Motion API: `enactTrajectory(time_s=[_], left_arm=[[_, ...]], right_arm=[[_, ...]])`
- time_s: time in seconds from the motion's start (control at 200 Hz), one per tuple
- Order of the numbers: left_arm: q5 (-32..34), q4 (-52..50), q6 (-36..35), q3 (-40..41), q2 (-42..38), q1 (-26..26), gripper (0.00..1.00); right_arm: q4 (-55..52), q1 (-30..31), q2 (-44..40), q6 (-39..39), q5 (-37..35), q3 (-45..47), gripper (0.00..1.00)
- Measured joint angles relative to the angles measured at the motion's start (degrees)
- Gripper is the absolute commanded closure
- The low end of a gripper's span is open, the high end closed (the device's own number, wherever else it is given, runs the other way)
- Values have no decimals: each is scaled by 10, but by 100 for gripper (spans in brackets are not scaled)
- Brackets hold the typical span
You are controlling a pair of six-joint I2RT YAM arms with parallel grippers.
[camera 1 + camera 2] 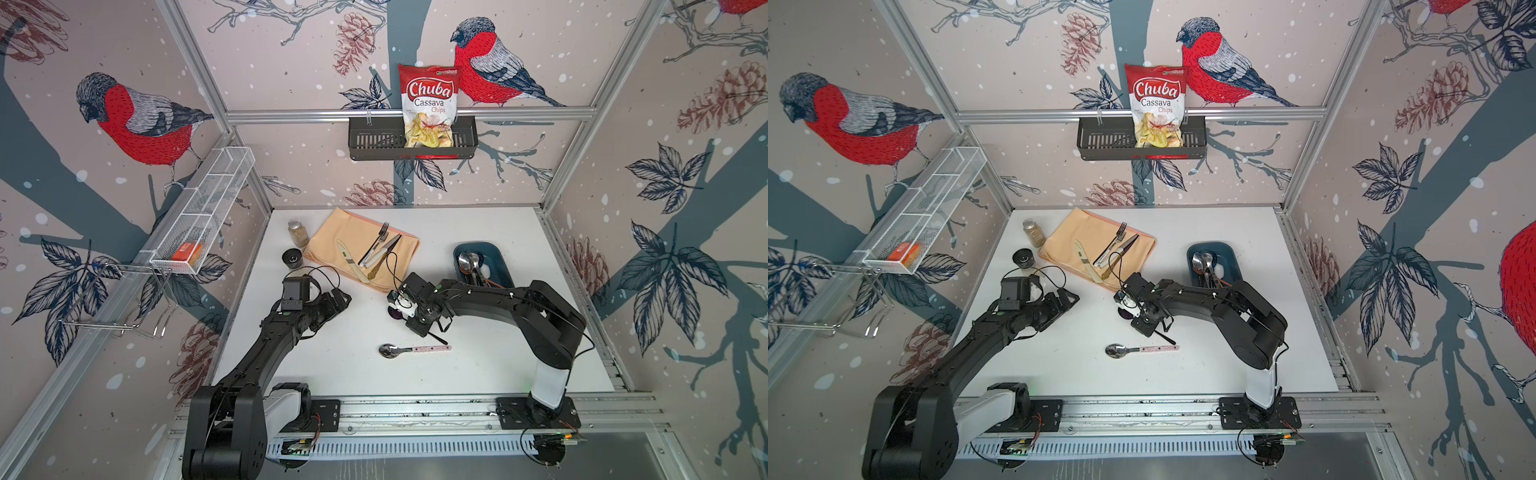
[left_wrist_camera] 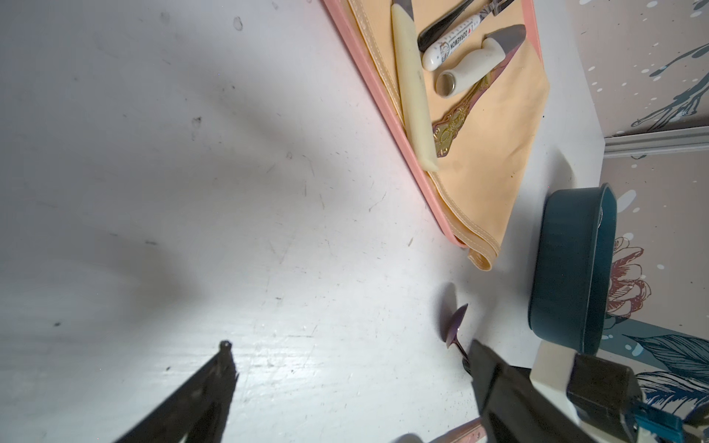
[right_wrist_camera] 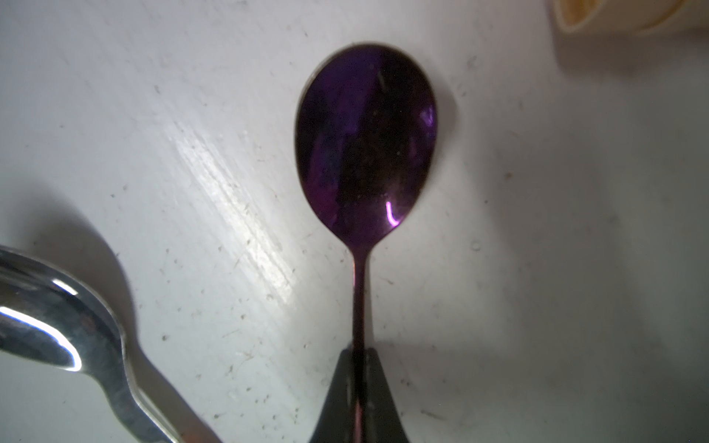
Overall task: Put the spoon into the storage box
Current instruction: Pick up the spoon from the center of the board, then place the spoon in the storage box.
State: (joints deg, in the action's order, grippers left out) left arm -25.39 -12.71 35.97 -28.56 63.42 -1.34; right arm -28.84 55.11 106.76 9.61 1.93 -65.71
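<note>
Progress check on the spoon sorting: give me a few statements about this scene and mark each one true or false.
1. The right pincer is shut on the handle of the purple metal spoon. True.
2. The silver spoon with a pink handle lies inside the dark teal plastic storage box. False: it lies on the white table, outside the box.
3. The storage box is empty. False: several silver spoons already lie in it.
4. The red-and-white chips bag stands in the black slotted wall basket. True.

One storage box [image 1: 503, 269], one chip bag [image 1: 428, 99]
</note>
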Motion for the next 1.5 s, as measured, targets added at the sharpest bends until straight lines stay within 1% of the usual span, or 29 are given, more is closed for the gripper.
enactTrajectory(time_s=[0.25, 0.465, 0.665, 0.765, 0.926, 1.076, 1.321, 1.501], left_arm=[[0, 0, -4, -5, -2, 0, 4], [0, 0, -10, -13, -5, 0, 4], [-1, 0, -16, -28, 0, -9, 4], [1, 0, -20, -41, 15, -24, 4], [17, -2, -38, -84, 57, -76, 4], [30, -3, -52, -123, 97, -115, 4], [60, -5, -74, -181, 152, -172, 4], [65, -5, -74, -196, 178, -187, 4]], right_arm=[[-37, 4, -14, -6, -37, -10, 98], [-43, 5, -39, -6, -57, -17, 99], [-44, -15, -68, -8, -64, -22, 100], [-47, -43, -92, -12, -61, -27, 100], [-50, -106, -127, -25, -45, -44, 100], [-60, -171, -150, -37, -27, -51, 99], [-80, -273, -151, -54, -13, -57, 100], [-89, -352, -132, -74, -12, -61, 99]])
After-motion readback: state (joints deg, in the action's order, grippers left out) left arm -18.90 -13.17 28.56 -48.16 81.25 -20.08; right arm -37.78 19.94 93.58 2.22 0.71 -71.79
